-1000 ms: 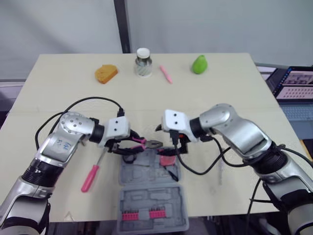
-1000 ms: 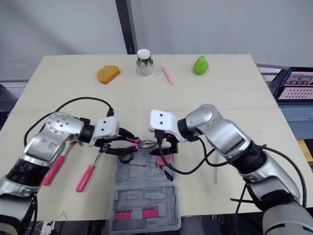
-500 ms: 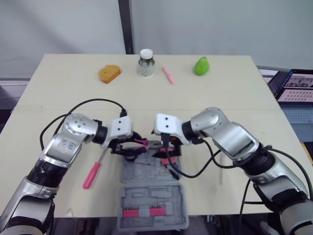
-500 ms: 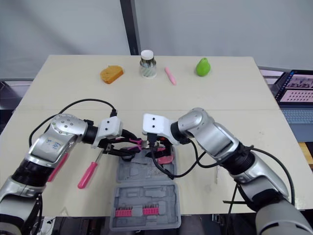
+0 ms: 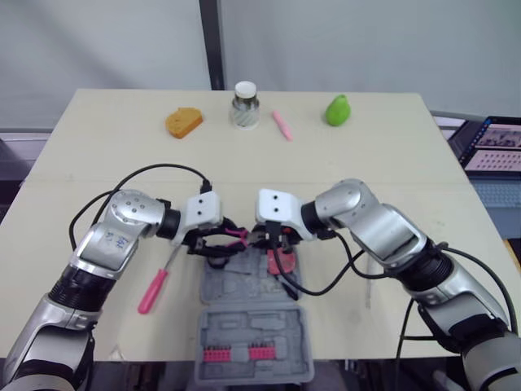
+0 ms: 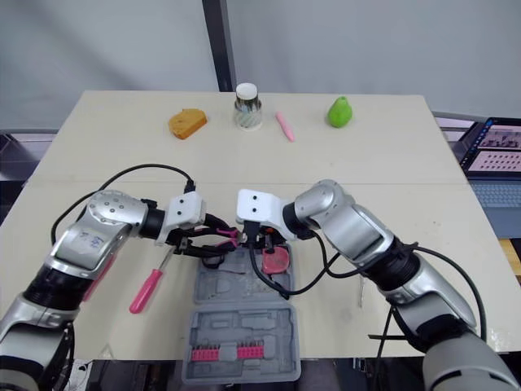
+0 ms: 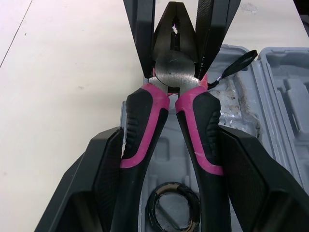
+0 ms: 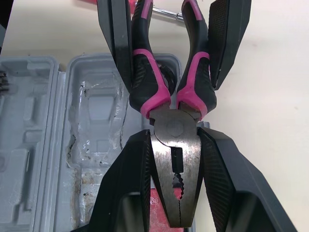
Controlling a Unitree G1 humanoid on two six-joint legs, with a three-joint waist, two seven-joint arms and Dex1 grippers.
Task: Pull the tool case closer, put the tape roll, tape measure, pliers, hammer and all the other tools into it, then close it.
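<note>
The pink-and-black pliers [image 5: 244, 237] hang level over the far end of the open grey tool case [image 5: 252, 326]. My left gripper [image 5: 218, 243] is shut on the pliers' handles [image 7: 169, 125]. Facing it, my right gripper [image 5: 273, 243] is shut on the pliers' steel head [image 8: 175, 145], its fingers [image 8: 137, 179] pressed to both sides. A red tape measure [image 5: 282, 262] lies in the case below the right gripper. The black tape roll [image 7: 175, 209] sits in the case under the handles. A pink-handled screwdriver [image 5: 153, 289] lies on the table left of the case.
Along the table's far edge stand an orange sponge [image 5: 183, 122], a small jar [image 5: 245, 104], a pink pen [image 5: 280, 124] and a green pear [image 5: 335, 109]. A laptop [image 5: 492, 142] sits off the table's right side. Another pink handle [image 6: 99, 273] shows under my left forearm.
My right gripper has moved left onto the pliers' head and closed from wide open onto it. The left gripper has kept its hold on the handles.
</note>
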